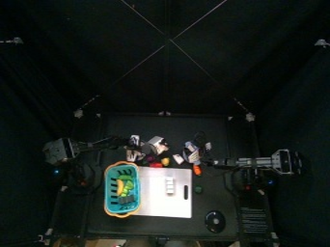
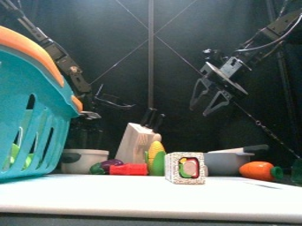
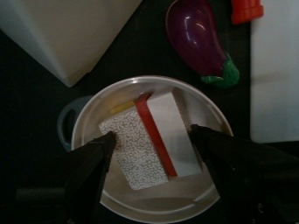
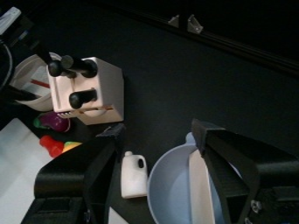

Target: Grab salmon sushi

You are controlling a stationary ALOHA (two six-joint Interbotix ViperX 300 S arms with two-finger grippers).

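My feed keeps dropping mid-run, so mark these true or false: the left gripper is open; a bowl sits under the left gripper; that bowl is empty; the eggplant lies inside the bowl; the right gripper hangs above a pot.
1. The left gripper is open. True.
2. A bowl sits under it. True.
3. The bowl is empty. False: a sushi piece with a red layer lies in it.
4. The eggplant lies inside the bowl. False: it lies outside, beside the rim.
5. The right gripper hangs above a pot. True.

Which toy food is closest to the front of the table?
The square sushi roll, white-edged with a red middle. It stands alone in front; the orange carrot and the yellow-green piece sit farther back.
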